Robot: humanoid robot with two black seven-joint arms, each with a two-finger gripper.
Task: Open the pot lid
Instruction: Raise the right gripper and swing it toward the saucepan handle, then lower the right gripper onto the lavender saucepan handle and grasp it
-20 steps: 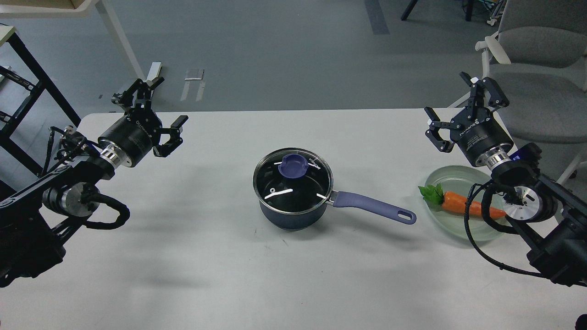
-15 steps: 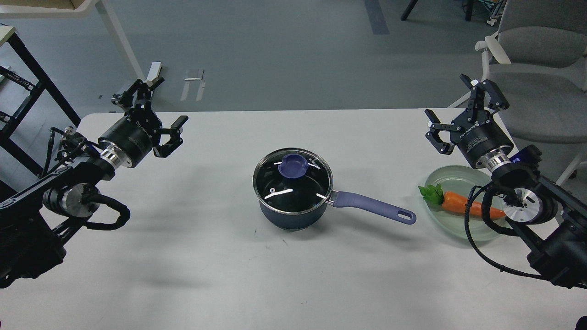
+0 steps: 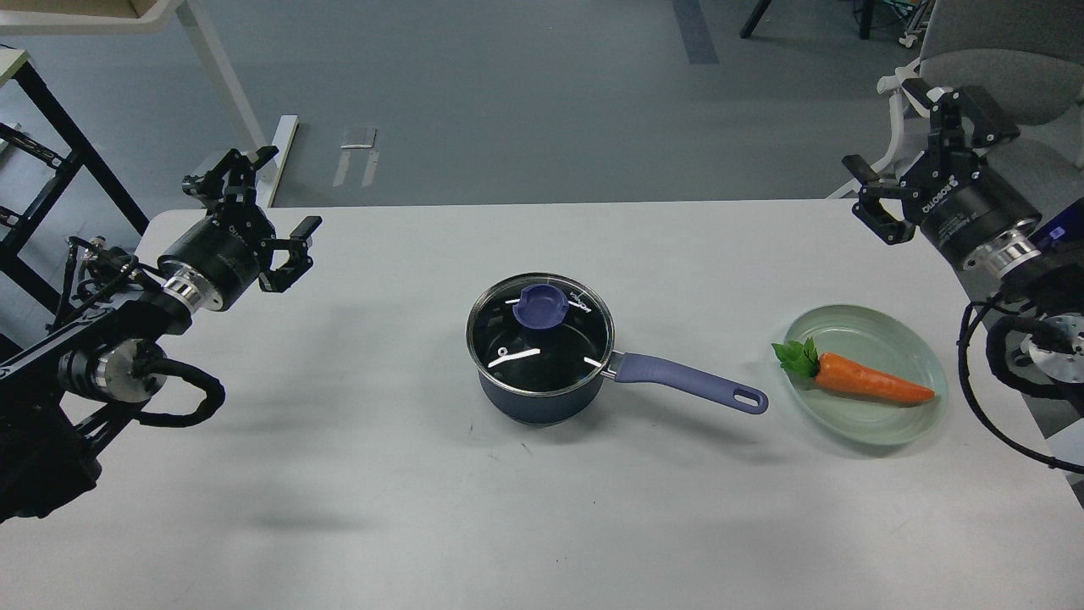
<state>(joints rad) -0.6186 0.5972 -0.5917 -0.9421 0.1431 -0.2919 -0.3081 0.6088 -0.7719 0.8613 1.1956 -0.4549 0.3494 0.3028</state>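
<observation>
A dark blue pot (image 3: 539,398) stands at the middle of the white table, its purple handle (image 3: 690,383) pointing right. A glass lid (image 3: 540,335) with a purple knob (image 3: 542,306) sits shut on it. My left gripper (image 3: 254,203) is open and empty, far to the left of the pot near the table's back left corner. My right gripper (image 3: 919,140) is open and empty, far to the right and above the table's back right edge.
A pale green plate (image 3: 919,364) with a toy carrot (image 3: 868,381) lies right of the pot handle. A grey chair (image 3: 1008,51) stands behind the right arm. A black frame (image 3: 51,135) and a white table leg (image 3: 224,76) stand at the back left.
</observation>
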